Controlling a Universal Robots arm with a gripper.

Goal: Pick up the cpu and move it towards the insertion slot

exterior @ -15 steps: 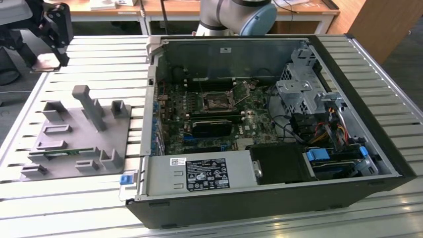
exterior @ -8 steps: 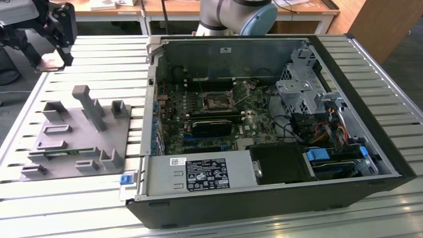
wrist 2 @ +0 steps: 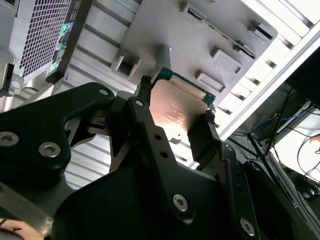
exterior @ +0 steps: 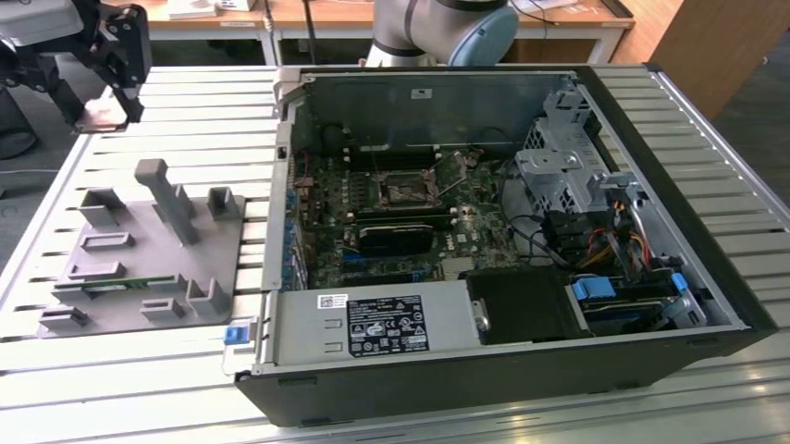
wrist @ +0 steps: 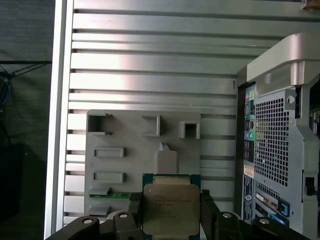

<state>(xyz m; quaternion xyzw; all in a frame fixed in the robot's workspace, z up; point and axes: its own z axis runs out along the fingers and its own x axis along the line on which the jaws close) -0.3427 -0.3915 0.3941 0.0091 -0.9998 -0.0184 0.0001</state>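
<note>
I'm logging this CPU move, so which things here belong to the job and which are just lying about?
Job: gripper, fingers shut on the cpu; insertion slot inside the computer case.
Lying about: grey tray; green circuit strip in the tray; power supply.

In the second wrist view, the gripper [wrist 2: 177,100] hides part of the cpu [wrist 2: 173,112]

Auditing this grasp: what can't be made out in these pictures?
- Second wrist view: the cpu, lower part hidden behind the pincer.
- Exterior view: insertion slot too small to tell whether its lever is up.
- Exterior view: robot arm cut off by the top edge.
</note>
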